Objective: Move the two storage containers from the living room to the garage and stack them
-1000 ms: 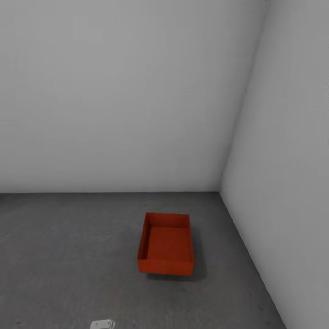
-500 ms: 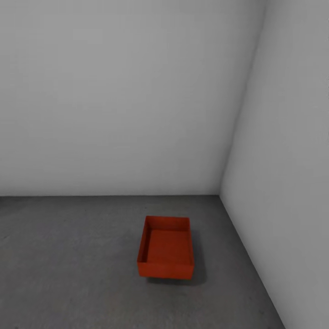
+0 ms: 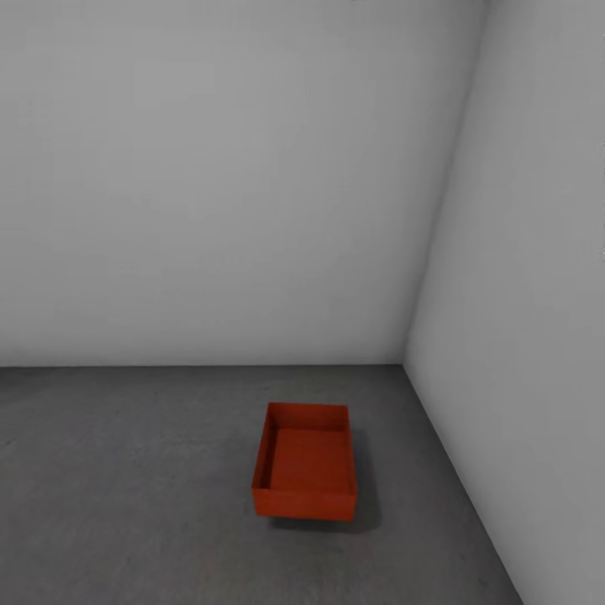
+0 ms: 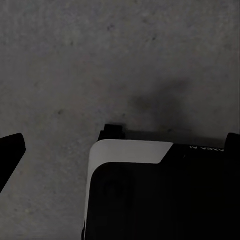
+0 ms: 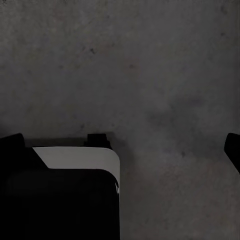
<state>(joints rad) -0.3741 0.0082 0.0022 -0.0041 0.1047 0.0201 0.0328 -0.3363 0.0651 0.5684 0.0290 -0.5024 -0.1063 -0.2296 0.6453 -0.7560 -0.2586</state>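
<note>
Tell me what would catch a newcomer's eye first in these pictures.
The orange-red storage container stands out at once, sitting open and empty on the dark grey concrete floor near the corner where two plain grey-white walls meet. Both wrist views look down on the same speckled concrete.

Only some small white letters stand on the dark robot body in the left wrist view, too small to read

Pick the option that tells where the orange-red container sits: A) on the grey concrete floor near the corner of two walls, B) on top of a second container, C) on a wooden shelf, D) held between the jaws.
A: the storage container rests alone on the floor, close to the corner where two walls meet.
</note>
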